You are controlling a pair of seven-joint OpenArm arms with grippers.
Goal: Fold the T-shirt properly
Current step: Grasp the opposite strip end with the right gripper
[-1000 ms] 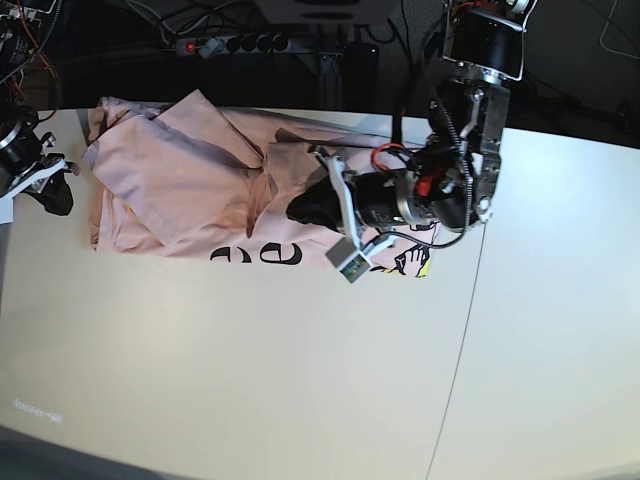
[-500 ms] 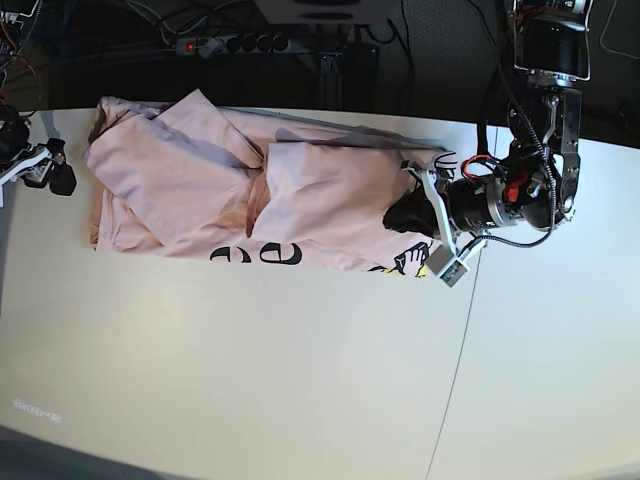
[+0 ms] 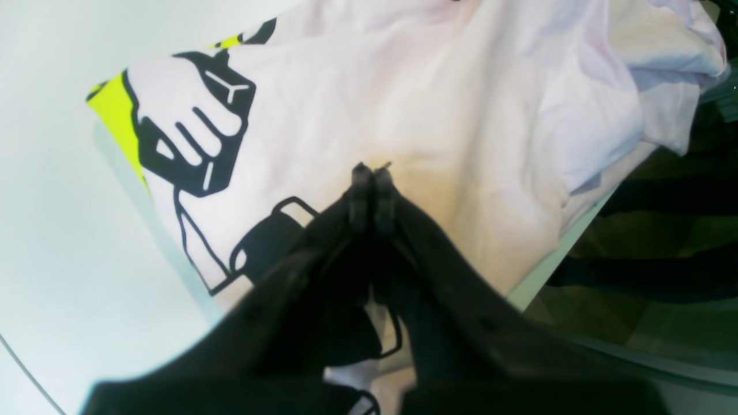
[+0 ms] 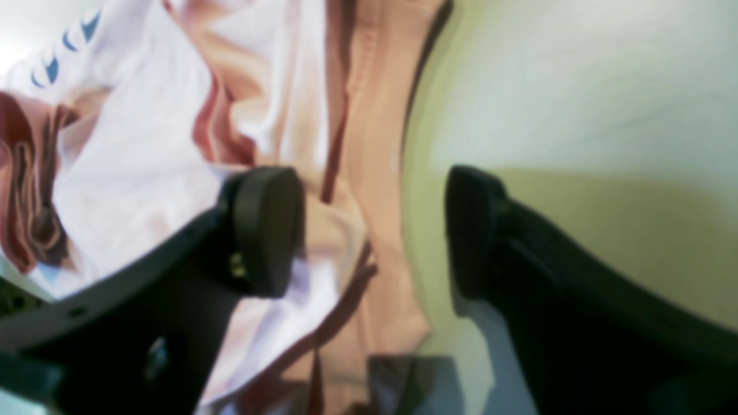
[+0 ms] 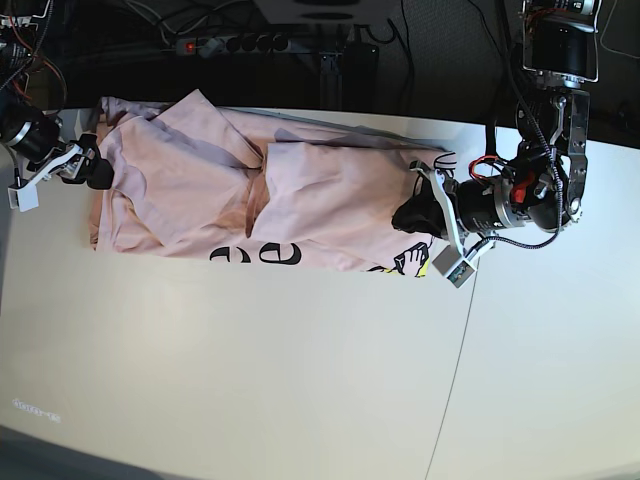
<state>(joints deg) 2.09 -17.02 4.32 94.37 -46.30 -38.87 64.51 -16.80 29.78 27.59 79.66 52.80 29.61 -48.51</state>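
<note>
- The T-shirt (image 5: 250, 195) is lying rumpled along the far side of the white table (image 5: 300, 380), black lettering at its near edge.
- My left gripper (image 3: 369, 173) has its fingers pressed together, tips over the pink fabric next to the yellow-black graphic (image 3: 167, 127).
- My right gripper (image 4: 369, 230) has its fingers wide apart, straddling the shirt's edge, nothing clamped.

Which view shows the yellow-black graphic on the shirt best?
Left wrist: the yellow-black graphic is large and sharp on the T-shirt. Base shows it tiny beside the left gripper. Right wrist doesn't show it.
</note>
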